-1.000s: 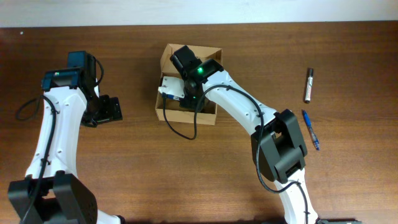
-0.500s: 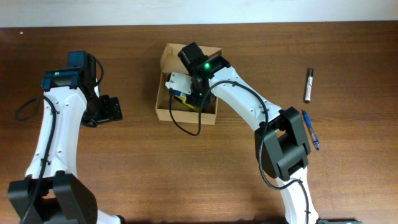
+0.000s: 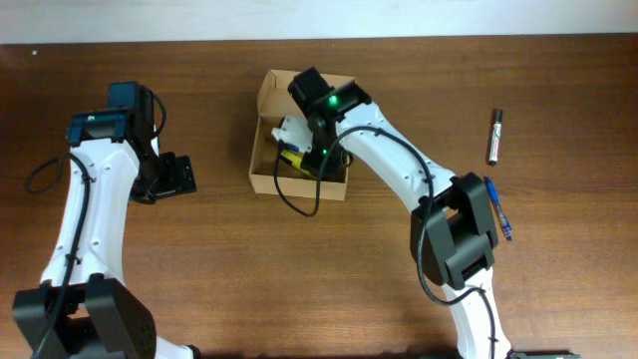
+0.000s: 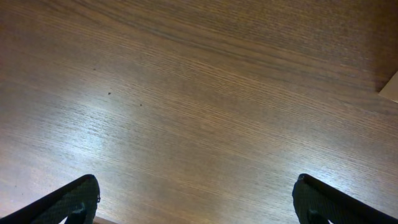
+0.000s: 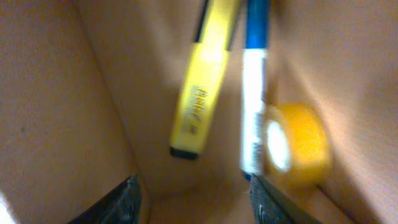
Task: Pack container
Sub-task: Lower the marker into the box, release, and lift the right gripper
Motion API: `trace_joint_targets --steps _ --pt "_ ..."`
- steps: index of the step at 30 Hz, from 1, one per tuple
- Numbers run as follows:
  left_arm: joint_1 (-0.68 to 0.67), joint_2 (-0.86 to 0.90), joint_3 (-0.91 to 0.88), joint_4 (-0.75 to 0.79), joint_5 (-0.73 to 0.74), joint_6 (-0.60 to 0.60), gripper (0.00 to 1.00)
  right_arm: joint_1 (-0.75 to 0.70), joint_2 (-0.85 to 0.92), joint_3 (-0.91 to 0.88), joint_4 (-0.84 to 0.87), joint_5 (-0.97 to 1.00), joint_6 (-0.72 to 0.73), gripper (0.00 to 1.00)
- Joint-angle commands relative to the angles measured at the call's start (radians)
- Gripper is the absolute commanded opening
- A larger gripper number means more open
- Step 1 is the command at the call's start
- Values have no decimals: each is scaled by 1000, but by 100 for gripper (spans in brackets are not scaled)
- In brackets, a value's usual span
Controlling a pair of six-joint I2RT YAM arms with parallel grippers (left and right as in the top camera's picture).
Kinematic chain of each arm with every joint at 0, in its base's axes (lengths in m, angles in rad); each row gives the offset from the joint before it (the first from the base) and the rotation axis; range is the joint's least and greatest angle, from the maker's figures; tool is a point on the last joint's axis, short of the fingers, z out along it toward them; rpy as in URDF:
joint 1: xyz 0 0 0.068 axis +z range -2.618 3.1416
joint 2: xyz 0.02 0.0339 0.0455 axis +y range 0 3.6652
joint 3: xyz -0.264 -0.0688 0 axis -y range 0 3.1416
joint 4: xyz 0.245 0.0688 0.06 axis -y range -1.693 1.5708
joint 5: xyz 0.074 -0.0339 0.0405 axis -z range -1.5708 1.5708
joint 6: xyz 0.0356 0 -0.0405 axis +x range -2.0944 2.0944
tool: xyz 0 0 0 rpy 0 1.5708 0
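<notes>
The container (image 3: 261, 168), a tan cardboard box with its flap lid folded back, stands at the table's middle back. My right gripper (image 3: 302, 148) reaches down inside it. In the right wrist view its jaws stand apart with nothing between them (image 5: 196, 202). Just beyond the fingertips, on the box floor, lie a yellow highlighter (image 5: 202, 87), a blue-and-white marker (image 5: 254, 93) and a yellow tape roll (image 5: 298, 146). My left gripper (image 3: 174, 175) hangs open over bare table left of the box, its fingertips (image 4: 74, 199) wide apart and empty.
A black marker (image 3: 494, 137) and a blue pen (image 3: 498, 207) lie on the wood at the far right. A corner of the box (image 4: 392, 90) shows at the right edge of the left wrist view.
My right gripper moved a little right inside the container with the blue-and-white marker, then its jaws parted and the marker now lies loose in the box. The left arm has not moved.
</notes>
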Motion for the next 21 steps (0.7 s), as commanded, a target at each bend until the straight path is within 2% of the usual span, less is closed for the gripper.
trace_joint_targets --steps 1,2,5,11,17,21 --pt "4 -8 -6 3 6 13 100 -10 -79 124 -21 90 88 60" --pt "4 -7 -6 2 6 13 100 -12 -97 161 -34 107 113 63" --pt "4 -7 -6 2 6 13 100 -19 -148 238 -68 165 178 64" --pt "4 -7 -6 3 6 13 100 -89 -276 255 -69 190 279 67" --pt "4 -7 -6 2 6 13 100 -307 -325 254 -46 180 410 68" --pt "4 -7 -6 2 6 13 100 -504 -321 177 -20 58 433 70"
